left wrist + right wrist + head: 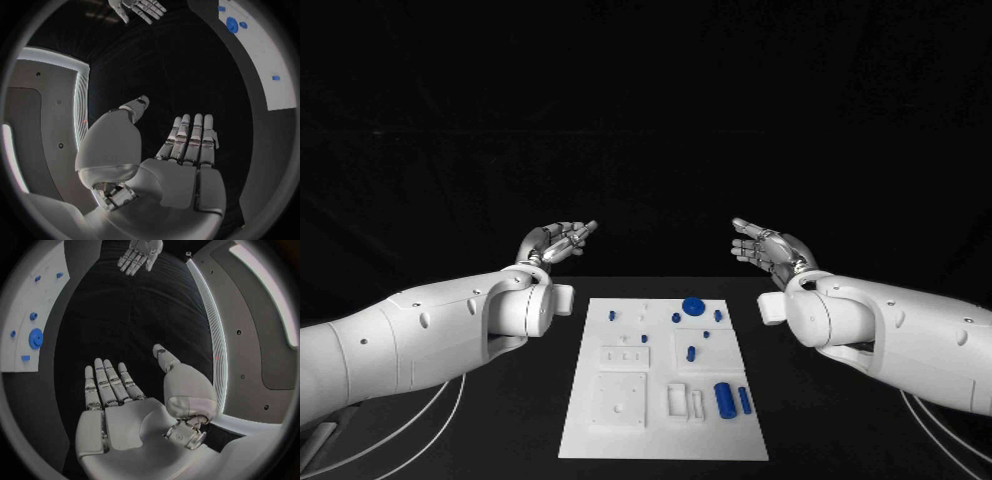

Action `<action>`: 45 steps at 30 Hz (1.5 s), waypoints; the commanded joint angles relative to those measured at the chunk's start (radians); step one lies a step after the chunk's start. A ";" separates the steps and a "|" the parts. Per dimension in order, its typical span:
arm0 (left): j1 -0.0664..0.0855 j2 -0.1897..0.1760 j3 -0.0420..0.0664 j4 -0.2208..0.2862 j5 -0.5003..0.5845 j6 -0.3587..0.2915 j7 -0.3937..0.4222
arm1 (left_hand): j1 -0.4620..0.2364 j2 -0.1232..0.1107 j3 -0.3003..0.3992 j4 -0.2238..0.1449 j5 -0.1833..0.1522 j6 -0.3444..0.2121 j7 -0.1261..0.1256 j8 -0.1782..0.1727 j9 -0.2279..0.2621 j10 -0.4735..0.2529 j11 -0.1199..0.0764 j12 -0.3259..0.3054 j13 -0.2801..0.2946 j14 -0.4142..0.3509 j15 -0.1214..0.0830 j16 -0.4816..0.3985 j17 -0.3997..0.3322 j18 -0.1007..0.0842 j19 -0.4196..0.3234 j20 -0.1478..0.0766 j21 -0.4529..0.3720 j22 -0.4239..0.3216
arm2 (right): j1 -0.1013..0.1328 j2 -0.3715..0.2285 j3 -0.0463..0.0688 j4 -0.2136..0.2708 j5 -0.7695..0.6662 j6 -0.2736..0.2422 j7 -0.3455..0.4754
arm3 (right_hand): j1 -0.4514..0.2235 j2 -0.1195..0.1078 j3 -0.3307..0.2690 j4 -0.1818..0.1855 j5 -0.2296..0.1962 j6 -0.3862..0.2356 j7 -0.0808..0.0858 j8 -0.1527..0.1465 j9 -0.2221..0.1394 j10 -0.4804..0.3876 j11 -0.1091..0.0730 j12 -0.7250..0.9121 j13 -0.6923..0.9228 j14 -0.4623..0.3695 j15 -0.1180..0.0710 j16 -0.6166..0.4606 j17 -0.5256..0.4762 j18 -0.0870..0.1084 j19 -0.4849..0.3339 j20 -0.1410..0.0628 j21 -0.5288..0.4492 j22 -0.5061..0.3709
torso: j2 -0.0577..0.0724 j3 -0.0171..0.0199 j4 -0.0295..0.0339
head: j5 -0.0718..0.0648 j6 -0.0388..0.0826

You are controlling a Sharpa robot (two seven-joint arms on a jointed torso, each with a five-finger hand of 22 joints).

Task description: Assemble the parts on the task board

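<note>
The white task board [632,430] lies in the middle of the black table. Blue parts rest on it: a round disc [692,304] near its far edge, small pieces [691,352] around the middle, and a long cylinder [724,398] with a thinner bar [746,401] near the front right. My left hand [557,241] hovers raised beyond the board's far left corner, fingers spread, holding nothing. My right hand [767,246] hovers beyond the far right corner, also spread and empty. The left wrist view shows an open palm [181,165] and the board's edge [262,65]. The right wrist view shows an open palm [125,410], the board [25,315] and the disc [35,338].
White moulded sockets and blocks [620,396] stand on the board's left and front. Pale cables [430,415] curve over the table beside both arms. Black tabletop [502,420] flanks the board on both sides.
</note>
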 commanded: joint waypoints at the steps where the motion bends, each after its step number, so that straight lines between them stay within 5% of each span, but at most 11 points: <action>1: 0.022 0.012 -0.013 -0.029 0.037 0.104 -0.067 | 0.042 -0.008 0.020 0.007 0.006 0.023 0.004 0.014 0.017 0.029 0.003 0.008 0.003 0.024 0.007 0.014 0.016 -0.007 0.021 0.001 0.009 0.046 | 0.028 0.005 -0.013 -0.037 -0.042 0.212 -0.145 | 0.061 0.003 0.022 -0.030 0.014 0.035 0.081 0.027 0.022 0.047 0.016 0.011 0.005 0.040 0.012 0.026 0.019 0.016 0.039 0.006 0.011 0.094 | 0.000 0.0000 0.0000 | 0.000 0.000; 9: 0.028 0.014 -0.018 -0.037 0.039 0.110 -0.071 | 0.074 0.014 -0.003 -0.002 0.006 0.045 0.022 0.029 0.026 0.060 0.018 0.019 0.009 0.054 0.011 0.034 0.028 -0.006 0.043 -0.012 0.029 0.046 | 0.062 0.008 -0.030 -0.077 -0.052 0.285 -0.200 | 0.216 -0.025 0.133 -0.123 0.054 0.151 0.082 0.088 0.039 0.166 0.016 0.042 0.014 0.166 0.018 0.093 0.046 0.066 0.177 0.000 0.038 0.135 | 0.000 0.0000 0.0000 | 0.000 0.000; 10: 0.031 0.007 -0.019 -0.035 0.035 0.165 -0.077 | 0.096 0.031 -0.022 -0.023 0.010 0.058 0.028 0.034 0.027 0.076 0.024 0.023 0.010 0.070 0.012 0.042 0.031 -0.005 0.063 -0.021 0.040 0.044 | 0.063 0.055 -0.030 -0.165 -0.437 0.207 -0.168 | 0.232 -0.031 0.158 -0.125 0.054 0.169 0.078 0.095 0.040 0.187 0.013 0.049 0.015 0.188 0.010 0.103 0.050 0.074 0.198 0.000 0.042 0.133 | 0.006 -0.0033 0.0030 | 0.002 0.000; 14: 0.031 0.001 -0.019 -0.029 0.005 0.196 -0.088 | 0.161 0.087 -0.060 -0.089 0.021 0.115 0.030 0.053 0.029 0.132 0.038 0.037 0.014 0.182 0.019 0.090 0.046 0.029 0.140 -0.026 0.071 0.043 | 0.062 0.078 -0.030 -0.200 -0.600 0.214 -0.159 | 0.283 -0.062 0.260 -0.119 0.051 0.260 0.064 0.128 0.044 0.294 -0.024 0.087 0.029 0.331 -0.047 0.174 0.086 0.129 0.348 -0.007 0.092 0.129 | 0.008 -0.0034 0.0029 | 0.003 0.002; 16: 0.031 -0.001 -0.019 -0.025 -0.009 0.207 -0.092 | 0.187 0.114 -0.082 -0.144 0.044 0.157 0.029 0.060 0.023 0.153 0.043 0.036 0.011 0.227 0.020 0.101 0.043 0.060 0.180 -0.023 0.088 0.039 | 0.062 0.085 -0.030 -0.213 -0.697 0.222 -0.157 | 0.301 -0.078 0.312 -0.108 0.061 0.328 0.053 0.153 0.051 0.382 -0.061 0.123 0.048 0.445 -0.104 0.236 0.125 0.172 0.477 -0.014 0.144 0.129 | 0.010 -0.0032 0.0036 | 0.002 0.004; 18: 0.031 -0.004 -0.019 -0.018 -0.011 0.218 -0.091 | 0.200 0.127 -0.084 -0.172 0.050 0.195 0.032 0.070 0.022 0.197 0.047 0.053 0.017 0.264 0.012 0.115 0.046 0.066 0.198 -0.027 0.096 0.041 | 0.062 0.088 -0.030 -0.218 -0.768 0.220 -0.156 | 0.305 -0.088 0.340 -0.113 0.055 0.368 0.042 0.156 0.048 0.424 -0.074 0.126 0.055 0.521 -0.144 0.272 0.162 0.199 0.569 -0.017 0.176 0.122 | 0.012 -0.0026 0.0043 | 0.004 0.005; 22: 0.032 -0.020 -0.019 0.011 -0.051 0.235 -0.094 | 0.220 0.145 -0.052 -0.250 0.050 0.271 0.035 0.077 0.009 0.310 0.040 0.087 0.028 0.383 -0.037 0.166 0.067 0.078 0.292 -0.063 0.149 0.043 | 0.061 0.104 -0.030 -0.231 -0.930 0.217 -0.156 | 0.331 -0.098 0.345 -0.141 0.078 0.424 0.029 0.158 0.043 0.485 -0.115 0.124 0.063 0.746 -0.217 0.403 0.267 0.201 0.827 -0.110 0.296 0.146 | 0.025 -0.0046 0.0082 | 0.001 0.011; 27: 0.036 -0.043 -0.018 0.056 -0.057 0.276 -0.081 | 0.191 0.157 -0.025 -0.333 0.051 0.317 0.024 0.067 -0.006 0.369 0.020 0.093 0.025 0.469 -0.080 0.217 0.098 0.074 0.363 -0.101 0.213 0.045 | 0.062 0.117 -0.028 -0.237 -1.038 0.253 -0.172 | 0.355 -0.116 0.325 -0.148 0.086 0.457 0.019 0.146 0.034 0.520 -0.143 0.109 0.065 0.855 -0.248 0.602 0.409 0.201 1.009 -0.207 0.433 0.223 | 0.039 -0.0063 0.0152 | -0.005 0.016; 29: 0.038 -0.049 -0.016 0.072 -0.057 0.299 -0.068 | 0.167 0.162 -0.009 -0.369 0.049 0.322 0.025 0.055 -0.015 0.384 0.017 0.089 0.020 0.492 -0.094 0.244 0.114 0.067 0.381 -0.120 0.244 0.045 | 0.062 0.124 -0.025 -0.240 -1.146 0.245 -0.187 | 0.357 -0.127 0.306 -0.150 0.093 0.467 0.018 0.133 0.026 0.530 -0.144 0.091 0.063 0.853 -0.249 0.745 0.510 0.201 1.070 -0.253 0.538 0.233 | 0.048 -0.0079 0.0189 | -0.007 0.019; 38: 0.055 -0.090 -0.008 0.164 -0.057 0.313 -0.063 | 0.120 0.166 0.024 -0.421 0.045 0.330 0.026 0.038 -0.025 0.401 0.015 0.078 0.011 0.506 -0.111 0.290 0.141 0.053 0.393 -0.148 0.299 0.045 | 0.060 0.176 -0.023 -0.268 -1.466 0.227 -0.260 | 0.364 -0.136 0.315 -0.147 0.071 0.474 0.012 0.115 0.020 0.539 -0.139 0.059 0.060 0.830 -0.245 0.826 0.537 0.201 1.069 -0.274 0.657 0.235 | 0.079 -0.0109 0.0355 | -0.013 0.030; 45: 0.069 -0.135 0.003 0.258 -0.053 0.326 -0.054 | 0.097 0.161 0.026 -0.425 0.036 0.330 0.027 0.035 -0.026 0.403 0.015 0.073 0.008 0.502 -0.112 0.296 0.144 0.050 0.389 -0.150 0.309 0.044 | 0.038 0.209 -0.022 -0.278 -1.626 0.186 -0.300 | 0.367 -0.158 0.323 -0.145 0.047 0.459 0.005 0.101 0.016 0.510 -0.125 0.026 0.050 0.827 -0.230 0.847 0.526 0.201 1.064 -0.275 0.688 0.233 | 0.122 -0.0128 0.0514 | -0.019 0.052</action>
